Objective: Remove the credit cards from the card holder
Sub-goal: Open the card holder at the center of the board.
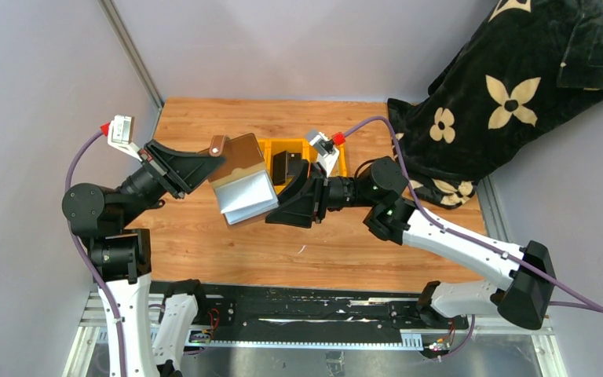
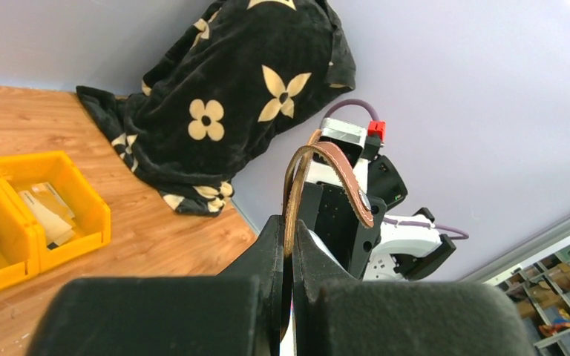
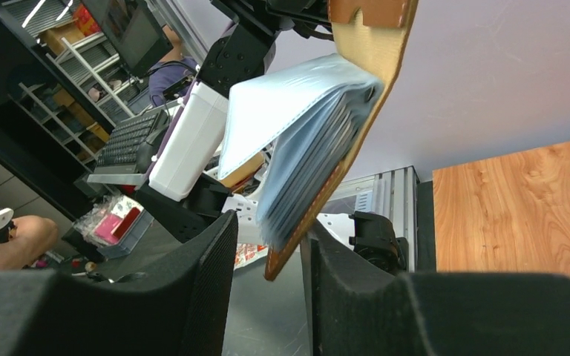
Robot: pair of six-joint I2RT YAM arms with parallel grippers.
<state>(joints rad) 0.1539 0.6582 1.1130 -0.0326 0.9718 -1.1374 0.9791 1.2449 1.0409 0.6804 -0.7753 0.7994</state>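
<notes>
The table (image 1: 345, 243) is warm, wood-grained laminate, closed in by plain grey walls (image 1: 283, 47). A plush black blanket (image 1: 510, 94) with cream flower shapes is heaped at the far right corner. A yellow plastic bin (image 2: 93, 222) sits at the far middle, and pale, flat cards (image 2: 48, 211) lie in its right compartment.

The card holder (image 1: 239, 161) hangs in the air above the middle of the table, between the two arms. It is open, with its long axis running from far to near and leaning slightly right. The smooth brown leather half is farther and the grey half nearer. A rounded brown tab (image 1: 218, 146) sticks out at its far left corner. Thin, glossy grey-blue pockets (image 3: 297, 119) fan off the stiff leather cover.

The left gripper (image 2: 288, 245) is pinched tight on the holder's leather edge. The right gripper (image 3: 267, 230) has its blunt black fingers apart, with the holder's lower corner between them and a gap showing on the pocket side.
</notes>
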